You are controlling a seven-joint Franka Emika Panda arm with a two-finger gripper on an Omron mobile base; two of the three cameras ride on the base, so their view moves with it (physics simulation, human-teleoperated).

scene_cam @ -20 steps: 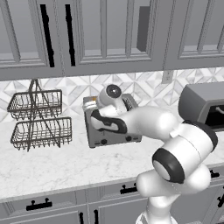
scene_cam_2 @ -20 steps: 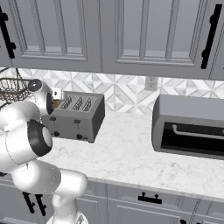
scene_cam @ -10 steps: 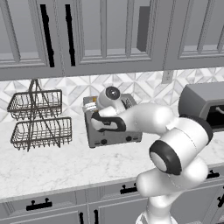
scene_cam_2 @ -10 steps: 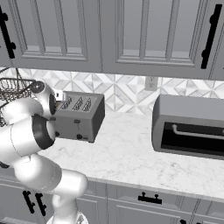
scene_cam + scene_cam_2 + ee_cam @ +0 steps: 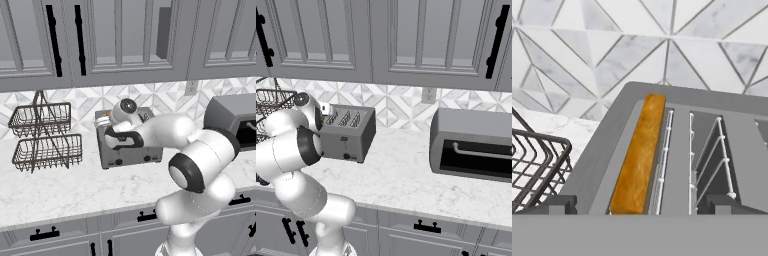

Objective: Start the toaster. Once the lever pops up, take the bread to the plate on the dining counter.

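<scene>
The grey toaster [image 5: 131,150] stands on the marble worktop against the tiled wall, also seen as the toaster [image 5: 348,134] from the right. The bread [image 5: 639,155] stands edge-on, orange-yellow, in the toaster's [image 5: 677,107] leftmost slot, its top edge just above the slot. My gripper [image 5: 642,206] hovers over that end, open, one fingertip [image 5: 558,204] left of the bread's slot and the other [image 5: 727,204] further right. Nothing is held. My white arm [image 5: 165,131] reaches across the toaster from the right and hides part of its top. The plate and the dining counter are out of view.
A two-tier black wire basket [image 5: 42,135] stands just left of the toaster, close to the hand; the basket [image 5: 537,160] shows beside the left fingertip. A large dark-grey appliance [image 5: 473,145] sits on the worktop to the right. Grey cabinets hang above.
My arm has swung a little to the left and the hand has settled slightly lower over the toaster's left end. The gripper has stayed open; the bread has not moved.
</scene>
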